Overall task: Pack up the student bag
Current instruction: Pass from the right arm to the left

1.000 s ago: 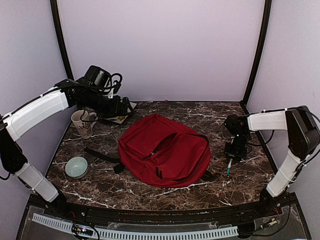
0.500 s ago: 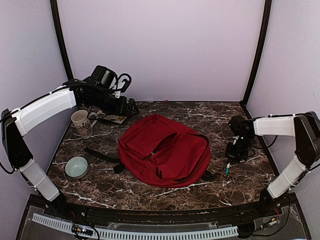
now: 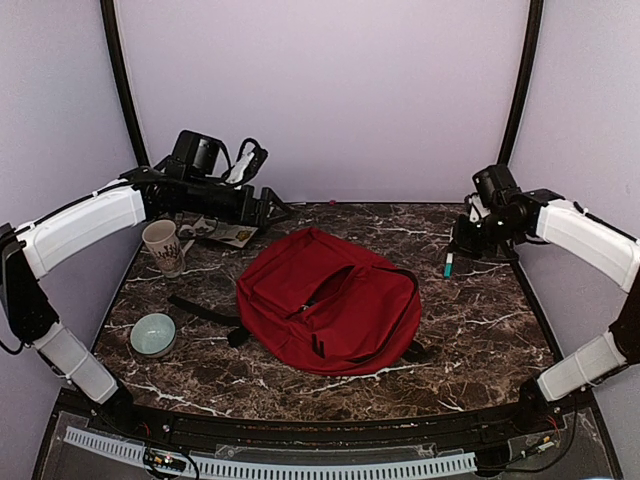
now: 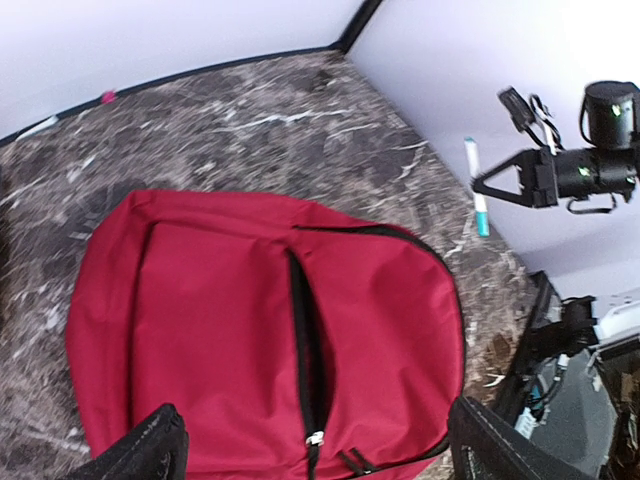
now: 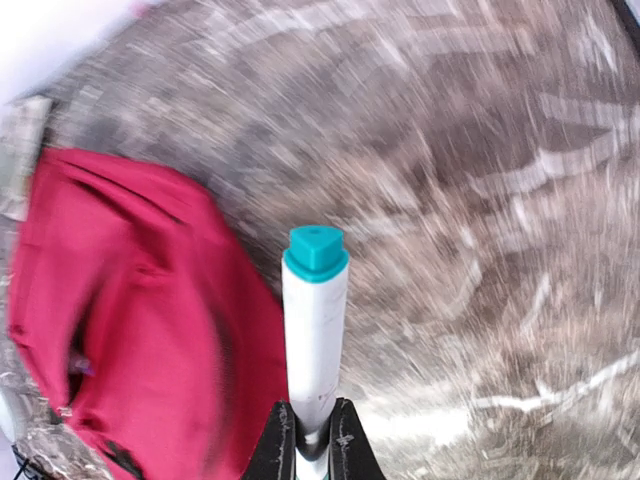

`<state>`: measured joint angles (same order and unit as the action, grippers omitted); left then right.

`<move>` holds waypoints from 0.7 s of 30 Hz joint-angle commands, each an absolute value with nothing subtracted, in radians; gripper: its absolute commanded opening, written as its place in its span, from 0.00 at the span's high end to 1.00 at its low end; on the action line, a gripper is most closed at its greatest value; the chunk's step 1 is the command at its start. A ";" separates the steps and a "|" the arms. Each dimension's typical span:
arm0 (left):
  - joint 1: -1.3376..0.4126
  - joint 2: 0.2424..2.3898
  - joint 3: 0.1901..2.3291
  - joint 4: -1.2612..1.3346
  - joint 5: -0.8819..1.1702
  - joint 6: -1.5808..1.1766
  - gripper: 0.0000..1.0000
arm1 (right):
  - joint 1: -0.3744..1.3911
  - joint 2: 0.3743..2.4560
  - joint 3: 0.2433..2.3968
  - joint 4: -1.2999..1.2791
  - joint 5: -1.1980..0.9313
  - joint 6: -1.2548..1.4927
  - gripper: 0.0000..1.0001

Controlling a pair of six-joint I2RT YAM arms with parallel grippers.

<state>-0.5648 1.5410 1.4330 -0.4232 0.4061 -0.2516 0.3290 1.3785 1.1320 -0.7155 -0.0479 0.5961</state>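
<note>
Right claw (image 3: 456, 251) pinches a teal-capped marker (image 3: 449, 265); the red backpack (image 3: 345, 320) lies at its eight o'clock, zip (image 3: 325, 290) running two-to-eight. Left claw (image 3: 272, 211) gapes wide.

Dark stone table (image 3: 480, 330) with thin white lines; on its far left a tall pale cup (image 3: 163, 247) with pictures on it, standing up; nearer on the left, well apart from the cup, a small light green bowl (image 3: 153, 334), open side up; behind the cup, near the back edge, a flat paper (image 3: 228, 233) with print, partly hidden; up in the air over the far right, a white pen (image 3: 449, 264), blue-green cap pointing down; a tiny pink bit (image 3: 331, 202) by the back wall (image 3: 320, 90); pale purple walls all round; black poles (image 3: 122, 90) in the corners.
</note>
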 commanded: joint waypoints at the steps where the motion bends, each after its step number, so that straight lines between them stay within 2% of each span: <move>1: -0.558 1.466 1.408 -0.319 0.597 -0.253 0.07 | 0.379 1.330 1.222 -0.633 -0.050 0.509 1.00; 9: -0.555 1.484 1.433 -0.222 0.841 -0.292 0.07 | 0.522 1.310 1.290 -0.516 -0.169 0.397 1.00; 21: -0.573 1.624 1.488 0.053 1.100 -0.512 0.10 | 0.692 1.223 1.182 -0.353 -0.373 0.277 1.00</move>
<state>-0.5602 1.5837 1.4563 -0.0715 0.9874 -0.4225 0.6708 1.2438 1.2106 -0.4343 -0.2943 0.3191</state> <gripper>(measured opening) 0.904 0.066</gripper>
